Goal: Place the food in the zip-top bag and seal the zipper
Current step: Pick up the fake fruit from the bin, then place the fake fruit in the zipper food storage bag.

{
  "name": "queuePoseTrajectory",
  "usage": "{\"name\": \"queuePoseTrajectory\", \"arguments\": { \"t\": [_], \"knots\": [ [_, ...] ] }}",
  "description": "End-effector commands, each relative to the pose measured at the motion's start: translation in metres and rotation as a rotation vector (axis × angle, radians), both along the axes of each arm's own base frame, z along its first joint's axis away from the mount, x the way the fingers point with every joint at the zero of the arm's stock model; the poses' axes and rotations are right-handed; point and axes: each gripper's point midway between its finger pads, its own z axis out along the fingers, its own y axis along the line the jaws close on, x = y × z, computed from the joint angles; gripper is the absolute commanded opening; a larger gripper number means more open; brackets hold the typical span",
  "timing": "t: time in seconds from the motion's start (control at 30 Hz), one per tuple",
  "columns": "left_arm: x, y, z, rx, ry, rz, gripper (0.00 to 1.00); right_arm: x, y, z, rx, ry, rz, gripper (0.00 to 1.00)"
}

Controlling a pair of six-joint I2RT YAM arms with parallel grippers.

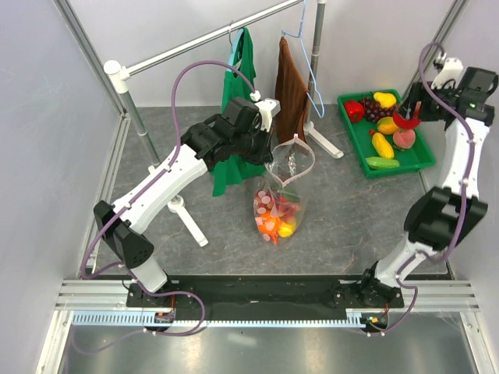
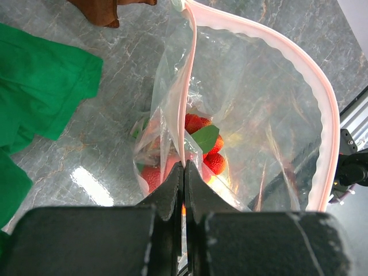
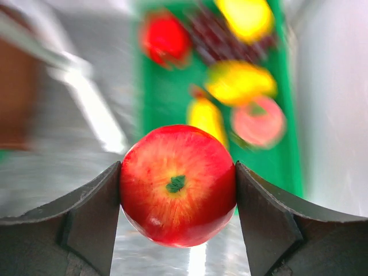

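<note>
The zip-top bag [image 1: 282,199] stands at mid-table with its mouth open, and holds several red, orange and yellow food pieces [image 2: 214,161]. My left gripper [image 2: 184,168] is shut on the bag's rim at the pink zipper strip [image 2: 322,115] and holds it up; it also shows in the top view [image 1: 267,148]. My right gripper [image 3: 178,183] is shut on a red apple [image 3: 177,184], above the green tray [image 1: 355,134] at the back right. In the top view the apple [image 1: 405,120] is at that gripper [image 1: 410,117]. Grapes [image 1: 374,109], a red pepper [image 1: 353,110] and yellow fruits [image 1: 382,144] lie in the tray.
A green cloth [image 1: 234,93] and a brown towel [image 1: 291,89] hang from a rail at the back, just behind the bag. The rack's white feet [image 1: 189,220] [image 1: 326,142] rest on the table left and right of the bag.
</note>
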Motion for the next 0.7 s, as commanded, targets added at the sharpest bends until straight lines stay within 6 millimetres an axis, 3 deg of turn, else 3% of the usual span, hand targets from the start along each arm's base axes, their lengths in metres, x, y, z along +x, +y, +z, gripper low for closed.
{"name": "queuePoseTrajectory", "arguments": {
  "t": [0.0,0.03,0.1,0.13,0.17,0.23,0.33,0.43,0.5,0.67],
  "knots": [
    [0.004,-0.01,0.006,-0.048,0.009,-0.002,0.02,-0.046,0.107,0.085,0.297,-0.162,0.315,0.47],
    [0.004,-0.01,0.006,-0.051,0.009,-0.002,0.02,-0.06,0.13,0.108,0.332,-0.202,0.361,0.47],
    [0.004,-0.009,0.007,-0.051,0.01,0.0,0.02,-0.08,0.161,0.12,0.389,-0.224,0.461,0.46],
    [0.004,-0.009,0.006,-0.049,0.012,0.0,0.02,-0.097,0.182,0.143,0.4,-0.274,0.508,0.46],
    [0.003,-0.008,0.005,-0.049,0.015,0.001,0.02,-0.106,0.193,0.14,0.419,-0.269,0.538,0.46],
    [0.002,-0.008,0.005,-0.05,0.018,0.002,0.02,-0.134,0.224,0.158,0.404,-0.318,0.637,0.46],
    [0.0,-0.006,0.006,-0.05,0.018,0.0,0.02,-0.168,0.254,0.16,0.414,-0.325,0.73,0.46],
    [-0.002,-0.005,0.004,-0.045,0.02,-0.012,0.02,-0.186,0.266,0.15,0.44,-0.299,0.753,0.45],
    [-0.005,-0.006,0.006,-0.049,0.016,-0.027,0.02,-0.193,0.271,0.136,0.464,-0.261,0.767,0.45],
    [-0.018,-0.012,0.006,-0.064,0.029,-0.097,0.02,-0.208,0.296,0.13,0.474,-0.254,0.825,0.45]
  ]
}}
